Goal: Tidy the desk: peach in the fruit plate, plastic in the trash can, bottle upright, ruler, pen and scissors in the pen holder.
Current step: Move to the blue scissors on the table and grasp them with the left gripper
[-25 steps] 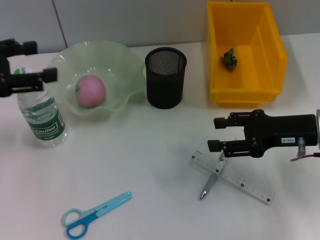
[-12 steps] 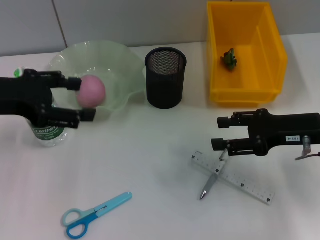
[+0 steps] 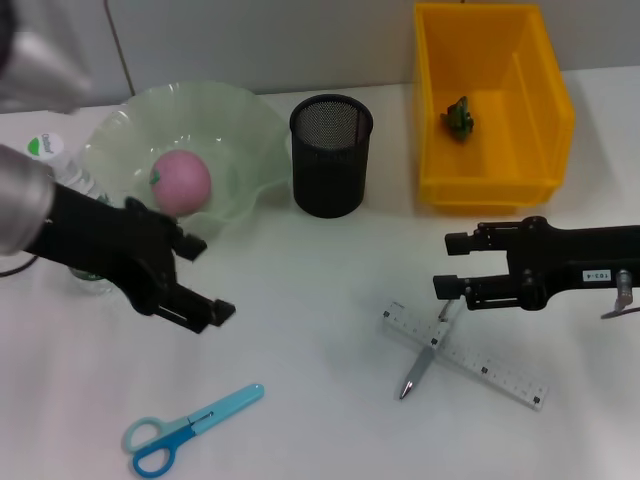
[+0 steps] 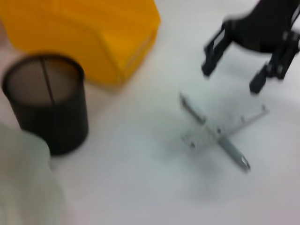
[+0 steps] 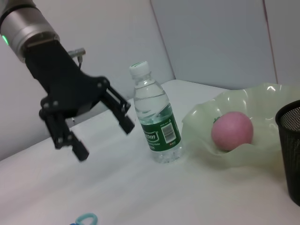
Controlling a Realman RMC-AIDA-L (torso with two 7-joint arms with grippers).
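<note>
At left of the head view, the upright bottle (image 5: 156, 124) carries a green label, its lettering unreadable. Left gripper (image 3: 196, 276) hangs open and empty, angled toward lower centre above the scissors (image 3: 189, 428). Right gripper (image 3: 448, 265), open and empty, extends leftward above the crossed pen (image 3: 424, 364) and ruler (image 3: 466, 355). Peach (image 3: 181, 182) sits in the fruit plate (image 3: 246, 118).

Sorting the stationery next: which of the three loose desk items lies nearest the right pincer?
The silver pen, lying crossed under the clear plastic ruler, just below the open right pincer. The blue scissors lie far off.
</note>
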